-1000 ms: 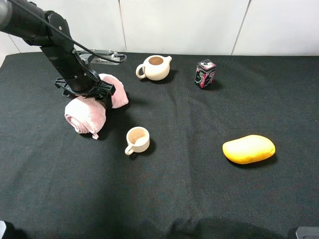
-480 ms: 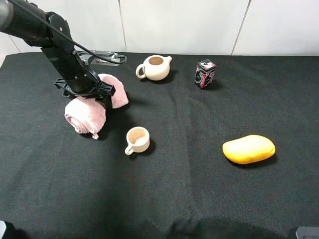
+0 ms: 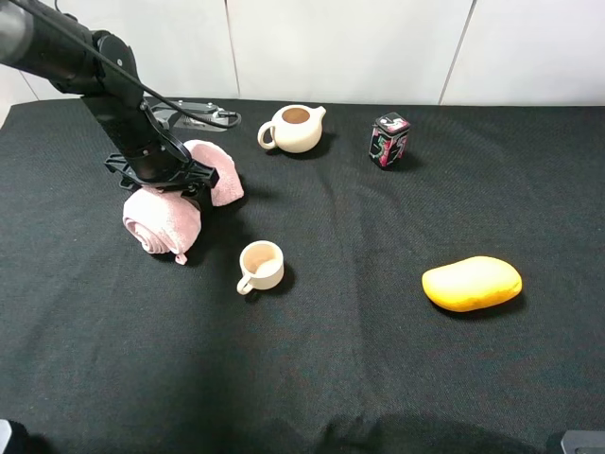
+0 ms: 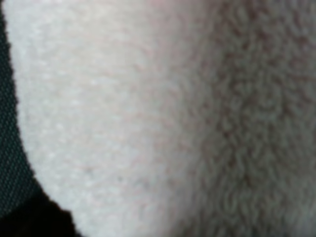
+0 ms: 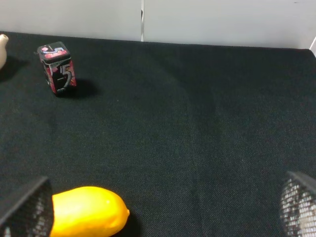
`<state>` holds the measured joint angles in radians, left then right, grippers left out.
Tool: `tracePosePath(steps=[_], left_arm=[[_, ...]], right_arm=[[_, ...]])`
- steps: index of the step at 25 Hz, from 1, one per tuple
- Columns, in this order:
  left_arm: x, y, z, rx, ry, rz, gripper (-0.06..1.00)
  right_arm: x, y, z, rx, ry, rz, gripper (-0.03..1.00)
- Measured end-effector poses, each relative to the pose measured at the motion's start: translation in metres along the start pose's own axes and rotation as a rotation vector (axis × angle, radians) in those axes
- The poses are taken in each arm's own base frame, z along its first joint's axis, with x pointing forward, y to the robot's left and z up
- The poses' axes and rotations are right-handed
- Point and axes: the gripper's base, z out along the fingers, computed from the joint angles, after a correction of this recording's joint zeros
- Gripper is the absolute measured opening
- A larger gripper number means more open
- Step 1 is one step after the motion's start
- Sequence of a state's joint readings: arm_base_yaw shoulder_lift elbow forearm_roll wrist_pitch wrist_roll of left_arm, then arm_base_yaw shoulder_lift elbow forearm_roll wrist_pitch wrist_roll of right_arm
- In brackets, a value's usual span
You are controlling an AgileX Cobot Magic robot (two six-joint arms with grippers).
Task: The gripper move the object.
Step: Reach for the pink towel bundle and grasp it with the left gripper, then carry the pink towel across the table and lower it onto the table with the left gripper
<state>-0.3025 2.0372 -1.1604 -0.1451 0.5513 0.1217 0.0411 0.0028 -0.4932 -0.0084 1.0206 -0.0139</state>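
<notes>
The pink rolled towel (image 3: pixel 161 219) lies on the black cloth at the left, in two lobes, the second lobe (image 3: pixel 217 170) behind it. My left gripper (image 3: pixel 173 180), a black claw on a thick black arm, presses down across the towel's middle and is shut on it. The left wrist view is filled with blurred pink terry (image 4: pixel 163 113), so the fingers are hidden there. My right gripper (image 5: pixel 160 210) is partly open and empty; its mesh-patterned fingertips (image 5: pixel 24 207) stand apart high over the cloth, near the yellow mango-shaped thing (image 5: pixel 86 211).
A cream cup (image 3: pixel 261 265) stands just right of the towel. A cream teapot (image 3: pixel 295 128) and a small patterned tin (image 3: pixel 388 140) stand at the back. The yellow mango shape (image 3: pixel 472 283) lies at the right. A white wall borders the far edge.
My left arm has leaned slightly back and to the left while staying clamped on the towel. The towel has barely shifted. Nothing else has moved.
</notes>
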Motion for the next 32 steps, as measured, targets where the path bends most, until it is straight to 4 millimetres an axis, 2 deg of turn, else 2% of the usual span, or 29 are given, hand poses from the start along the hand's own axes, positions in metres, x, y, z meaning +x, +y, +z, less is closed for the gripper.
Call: tracePosePath(steps=[4,16,32], left_arm=[[0.0002,0.0001,0.0011,0.000,0.003,0.000,0.78],[0.0002,0.0000,0.0011,0.001,0.003,-0.002,0.54],[0.0002,0.0000,0.0011,0.001,0.003,-0.002,0.54]], right_arm=[[0.0000,0.0000,0.0000,0.000,0.000,0.000,0.69],[0.0000,0.0000,0.0000,0.000,0.000,0.000,0.69],[0.0000,0.0000,0.0000,0.000,0.000,0.000,0.69]])
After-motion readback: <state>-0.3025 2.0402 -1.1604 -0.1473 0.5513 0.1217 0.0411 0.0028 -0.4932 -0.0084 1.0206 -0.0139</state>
